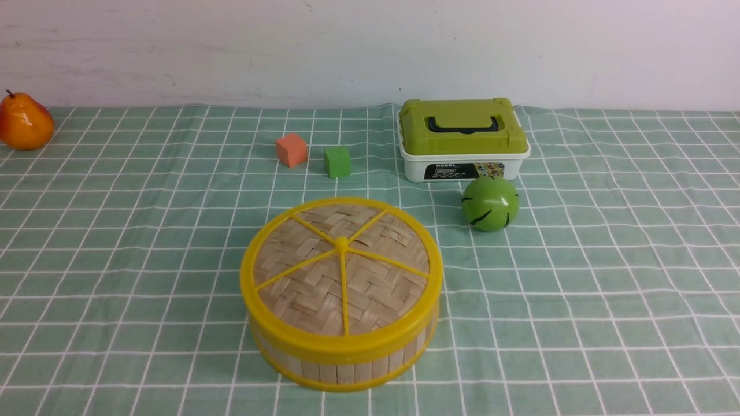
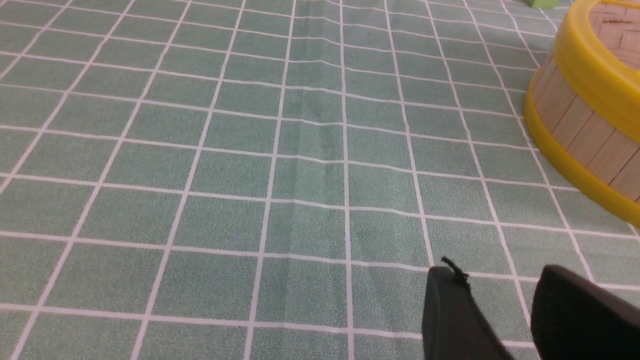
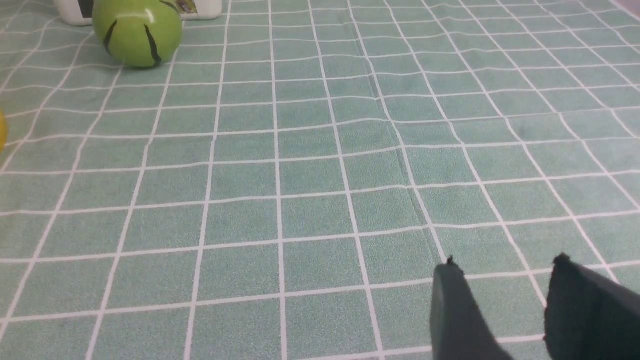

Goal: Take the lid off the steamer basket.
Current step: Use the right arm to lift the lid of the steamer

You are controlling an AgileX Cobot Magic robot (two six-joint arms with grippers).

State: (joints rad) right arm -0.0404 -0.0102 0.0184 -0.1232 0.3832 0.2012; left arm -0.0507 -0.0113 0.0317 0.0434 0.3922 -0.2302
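Observation:
The lid, a woven tan bamboo disc with yellow rim, spokes and centre knob, sits closed on the steamer basket, a round tub with a pale slat wall and yellow rims, at the table's front centre. Neither arm shows in the front view. In the left wrist view my left gripper is open and empty over bare cloth, with the basket and the lid's yellow rim off to one side, apart from it. In the right wrist view my right gripper is open and empty over bare cloth.
A white box with a green lid stands at the back, a green ball in front of it; the ball also shows in the right wrist view. An orange cube and a green cube lie behind the basket. An orange pear sits far left.

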